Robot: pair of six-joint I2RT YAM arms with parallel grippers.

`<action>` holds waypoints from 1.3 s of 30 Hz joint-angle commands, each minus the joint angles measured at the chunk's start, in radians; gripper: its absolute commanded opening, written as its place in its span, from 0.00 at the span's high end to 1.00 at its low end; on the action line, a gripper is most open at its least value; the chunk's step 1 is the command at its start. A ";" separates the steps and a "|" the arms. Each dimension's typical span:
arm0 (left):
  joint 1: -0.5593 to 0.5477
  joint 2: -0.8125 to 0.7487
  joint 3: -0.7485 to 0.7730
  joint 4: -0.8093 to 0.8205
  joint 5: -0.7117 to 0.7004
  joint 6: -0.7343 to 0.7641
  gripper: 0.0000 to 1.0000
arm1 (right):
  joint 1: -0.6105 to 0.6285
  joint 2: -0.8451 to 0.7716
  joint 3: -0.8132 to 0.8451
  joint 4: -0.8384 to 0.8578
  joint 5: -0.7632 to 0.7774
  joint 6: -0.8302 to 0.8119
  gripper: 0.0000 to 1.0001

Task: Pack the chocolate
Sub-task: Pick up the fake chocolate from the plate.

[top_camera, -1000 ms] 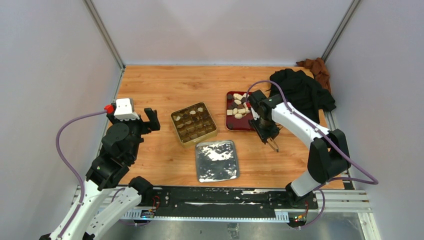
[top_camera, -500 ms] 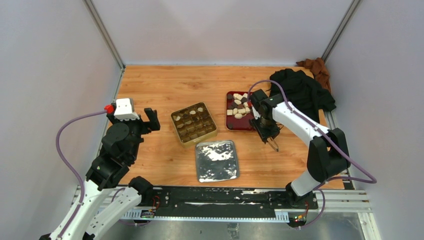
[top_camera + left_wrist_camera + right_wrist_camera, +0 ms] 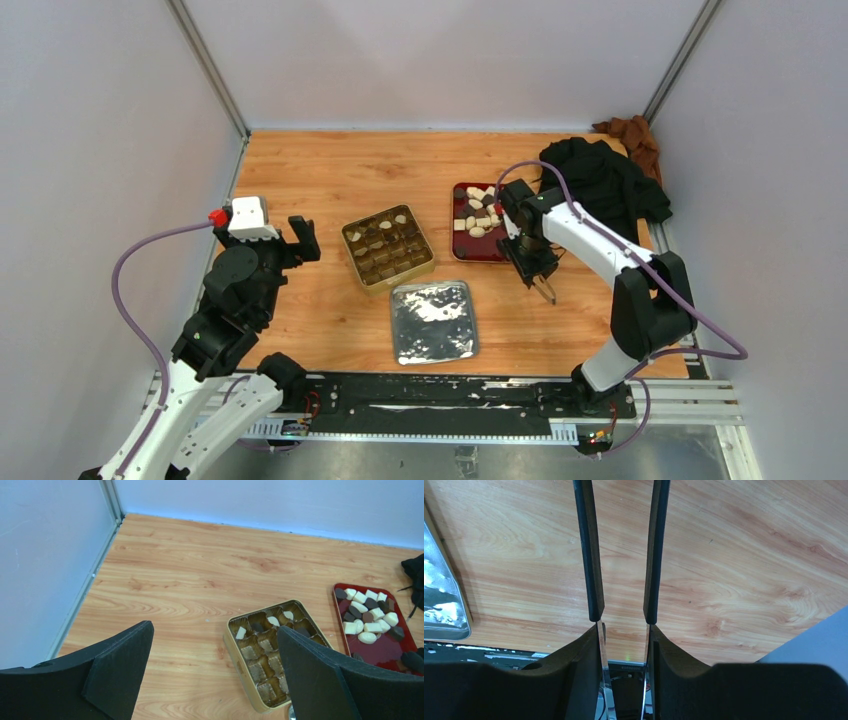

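Though unclear overhead, right claw (image 3: pixel 621 540) ajar.

The right arm (image 3: pixel 585 240) hides the red tray's (image 3: pixel 475 251) right edge and probably some chocolate (image 3: pixel 477 231).

Bare tabletop (image 3: pixel 330 170) lies free behind and left of the gold tin (image 3: pixel 398 279). Red tray (image 3: pixel 478 249), silver tray (image 3: pixel 433 322) and black cloth (image 3: pixel 600 180) stand around the right end effector (image 3: pixel 548 292).

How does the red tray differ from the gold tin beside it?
The red tray is shallow and undivided, its chocolate scattered loose; the gold tin is deeper, gridded into cells, pieces sitting singly. Both rest on the table holding white and dark pieces.
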 commanded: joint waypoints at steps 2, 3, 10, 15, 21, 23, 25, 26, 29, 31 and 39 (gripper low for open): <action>0.002 0.001 -0.010 0.023 -0.001 0.001 0.00 | -0.021 0.009 -0.017 -0.019 -0.002 -0.012 0.60; 0.002 0.001 -0.010 0.023 -0.002 0.000 0.00 | -0.022 0.009 -0.018 -0.018 -0.002 -0.012 0.60; 0.003 0.003 -0.010 0.024 0.000 0.000 0.00 | -0.024 0.008 -0.017 -0.021 -0.016 -0.014 0.59; 0.002 0.002 -0.010 0.024 -0.001 -0.001 0.00 | -0.024 0.016 -0.013 -0.021 -0.043 -0.017 0.57; 0.002 0.002 -0.010 0.024 -0.001 0.000 0.00 | -0.024 0.031 -0.014 -0.021 -0.053 -0.017 0.57; 0.002 0.000 -0.010 0.022 -0.002 0.000 0.00 | -0.024 0.032 -0.011 -0.020 -0.057 -0.017 0.57; 0.002 0.001 -0.010 0.022 -0.001 0.000 0.00 | -0.023 0.034 -0.006 -0.020 -0.062 -0.016 0.58; 0.002 0.000 -0.010 0.023 -0.002 0.001 0.00 | -0.024 0.035 -0.004 -0.020 -0.066 -0.016 0.58; 0.002 -0.001 -0.010 0.022 -0.004 0.000 0.00 | -0.025 0.041 0.008 -0.020 -0.075 -0.017 0.59; 0.002 -0.003 -0.010 0.022 -0.004 0.000 0.00 | -0.024 0.048 0.017 -0.020 -0.078 -0.017 0.60; 0.002 -0.004 -0.010 0.021 -0.008 0.000 0.00 | -0.023 0.041 0.046 -0.023 -0.076 -0.016 0.69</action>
